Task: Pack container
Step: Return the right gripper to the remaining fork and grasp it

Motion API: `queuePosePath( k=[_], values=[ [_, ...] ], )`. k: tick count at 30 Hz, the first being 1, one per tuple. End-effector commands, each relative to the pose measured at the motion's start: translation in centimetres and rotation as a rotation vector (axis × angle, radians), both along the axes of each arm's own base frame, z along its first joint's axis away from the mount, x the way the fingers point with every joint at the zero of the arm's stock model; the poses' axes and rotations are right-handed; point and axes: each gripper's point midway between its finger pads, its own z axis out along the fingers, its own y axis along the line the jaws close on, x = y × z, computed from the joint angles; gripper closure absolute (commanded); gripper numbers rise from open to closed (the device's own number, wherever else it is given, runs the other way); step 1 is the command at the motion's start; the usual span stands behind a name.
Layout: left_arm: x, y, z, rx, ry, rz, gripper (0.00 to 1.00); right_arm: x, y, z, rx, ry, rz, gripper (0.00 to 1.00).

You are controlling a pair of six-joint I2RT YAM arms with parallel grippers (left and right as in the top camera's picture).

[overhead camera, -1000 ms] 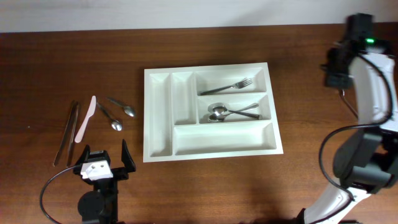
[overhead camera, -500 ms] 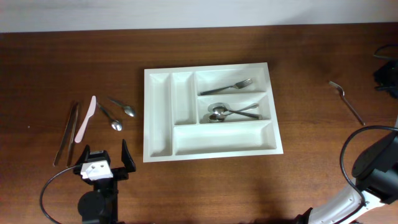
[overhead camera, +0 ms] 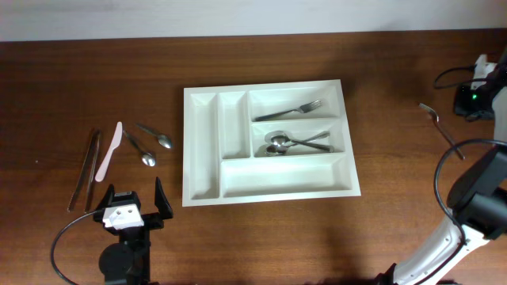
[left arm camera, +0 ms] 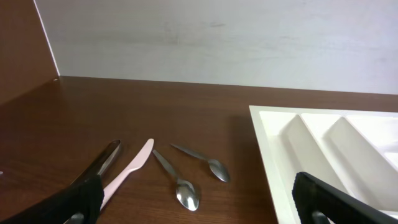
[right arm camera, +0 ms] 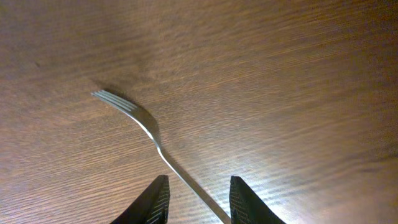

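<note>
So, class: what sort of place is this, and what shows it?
Probably a robot test bench rather than a real kitchen: a bare wooden table, a white cutlery tray with loose spoons beside it, and a robot arm at the edge.

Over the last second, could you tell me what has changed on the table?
The right arm swung out to the brown wooden table's right edge, uncovering a silver metal fork lying right of the large white plastic cutlery tray. The right gripper now hangs open over its handle. The tray, its cutlery, the loose utensils on the left and the left gripper stayed put.
</note>
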Motion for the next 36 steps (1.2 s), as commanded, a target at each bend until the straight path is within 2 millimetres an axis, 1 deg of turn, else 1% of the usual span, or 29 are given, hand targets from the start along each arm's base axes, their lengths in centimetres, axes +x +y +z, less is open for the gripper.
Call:
queuePosePath(
  k=[1, 4, 8, 11, 13, 16, 19, 24, 26, 31, 33, 36],
  values=[
    [0.0, -0.1, 0.0, 0.012, -0.005, -0.007, 0.01, 0.6, 0.8, -2.3, 0.038, 0.021, 0.056, 0.68],
    [0.0, -0.1, 0.0, 0.012, -0.005, -0.007, 0.01, 0.6, 1.2, -4.1, 0.066, 0.046, 0.085, 0.62],
    [0.0, -0.1, 0.0, 0.012, -0.005, -0.007, 0.01, 0.6, 1.7, -6.2, 0.108, 0.072, 0.092, 0.62],
    [0.0, -0.1, 0.0, 0.012, -0.005, -0.007, 0.01, 0.6, 2.2, -7.4, 0.143, 0.079, 0.100, 0.62],
    [0.0, -0.1, 0.0, 0.012, -0.005, -0.007, 0.01, 0.5, 2.3, -7.9, 0.149, 0.088, 0.100, 0.64],
    [0.0, -0.1, 0.0, 0.012, -0.005, -0.007, 0.01, 0.5, 2.5, -8.7, 0.157, 0.101, 0.103, 0.71],
    [0.0, -0.1, 0.0, 0.012, -0.005, -0.007, 0.01, 0.5, 2.8, -9.0, 0.162, 0.108, 0.107, 0.74],
    [0.0, -0.1, 0.0, 0.011, -0.005, -0.007, 0.01, 0.7, 3.4, -9.6, 0.174, 0.117, 0.109, 0.80],
    [0.0, -0.1, 0.0, 0.012, -0.005, -0.007, 0.01, 0.8, 3.7, -9.7, 0.175, 0.119, 0.114, 0.86],
    [0.0, -0.1, 0.0, 0.011, -0.005, -0.007, 0.01, 1.1, 4.2, -9.7, 0.174, 0.118, 0.120, 0.96],
    [0.0, -0.1, 0.0, 0.012, -0.005, -0.007, 0.01, 1.1, 4.2, -9.6, 0.185, 0.113, 0.084, 0.96],
    [0.0, -0.1, 0.0, 0.012, -0.005, -0.007, 0.01, 1.3, 4.2, -9.0, 0.196, 0.095, 0.028, 0.96]
  ],
)
